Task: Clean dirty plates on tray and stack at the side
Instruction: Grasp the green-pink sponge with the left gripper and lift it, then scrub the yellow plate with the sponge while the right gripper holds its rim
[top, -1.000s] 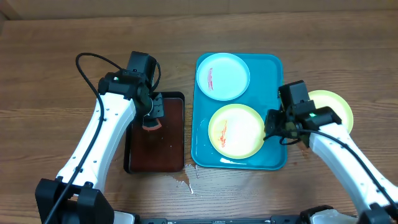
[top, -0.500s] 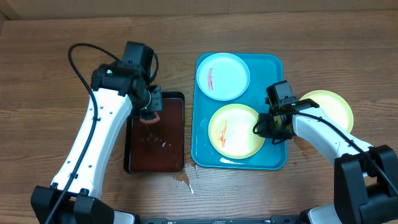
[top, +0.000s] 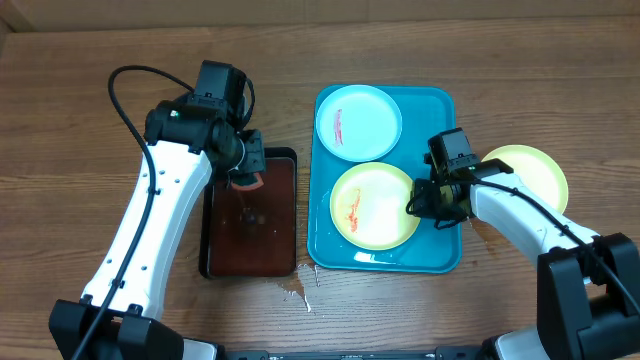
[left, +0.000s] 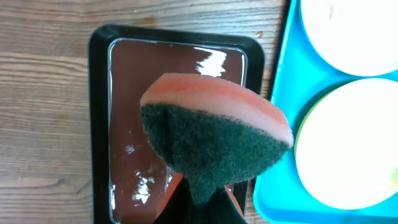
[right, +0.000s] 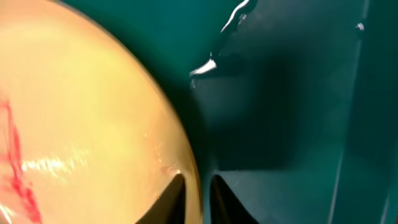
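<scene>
The turquoise tray (top: 436, 110) holds a white plate (top: 360, 122) with a red streak at its far end and a yellow-green plate (top: 377, 206) with red streaks at its near end. A second yellow-green plate (top: 535, 172) lies on the wood to the tray's right. My right gripper (top: 417, 203) is slightly open around the right rim of the streaked yellow-green plate (right: 74, 124); its fingers (right: 194, 196) straddle the rim. My left gripper (top: 244, 178) is shut on a pink and green sponge (left: 214, 134) above the black tray (top: 250, 215).
The black tray (left: 124, 93) with a wet red-brown inside lies left of the turquoise tray (left: 280, 124). A small water spill (top: 298, 290) marks the wood in front of the two trays. Bare wood lies at the far left and far right.
My right gripper has closed in on the yellow-green plate's right rim and shifted the plate slightly left. My left arm has lifted the sponge a little over the black tray.
</scene>
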